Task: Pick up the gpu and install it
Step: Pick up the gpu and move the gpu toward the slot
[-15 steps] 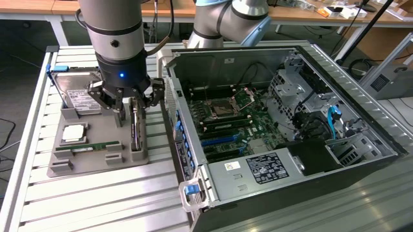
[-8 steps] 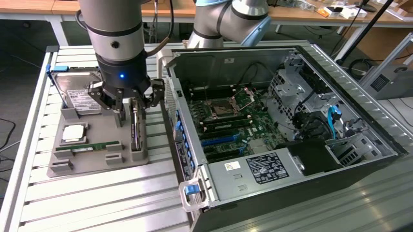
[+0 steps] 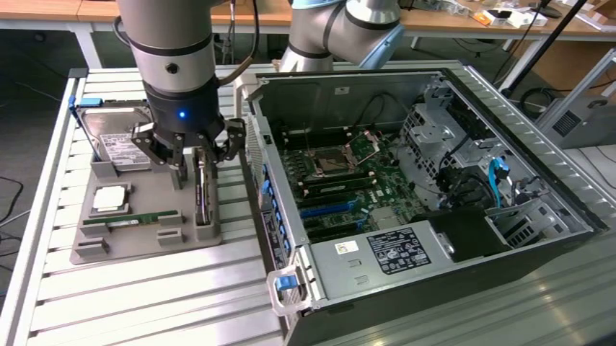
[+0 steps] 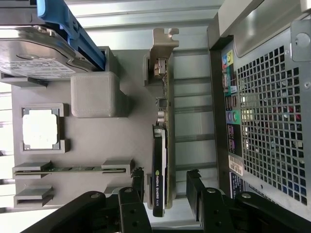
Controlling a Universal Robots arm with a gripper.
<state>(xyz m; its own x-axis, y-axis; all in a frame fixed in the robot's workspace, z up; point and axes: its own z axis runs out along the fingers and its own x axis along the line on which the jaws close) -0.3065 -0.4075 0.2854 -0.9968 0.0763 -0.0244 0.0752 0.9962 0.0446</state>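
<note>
Slatted bench (image 3: 144, 295), grey tray (image 3: 149, 198) — gpu (image 4: 159, 179) on edge, fingers (image 4: 194, 187) spread astride

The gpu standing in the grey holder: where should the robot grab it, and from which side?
Probably by its upper edge, from straight above. The gpu stands on edge in the grey holder, thin and flat, so it can be pinched across its two broad faces. The open gripper hangs over it that way.

gpu (image 3: 201, 196) | look: thin dark card, black shroud marked NVIDIA Quadro, silver end bracket | pose: upright on its long edge | place: slotted in grey holder (image 3: 144, 241), along the grey tray's right side in the exterior view
</note>
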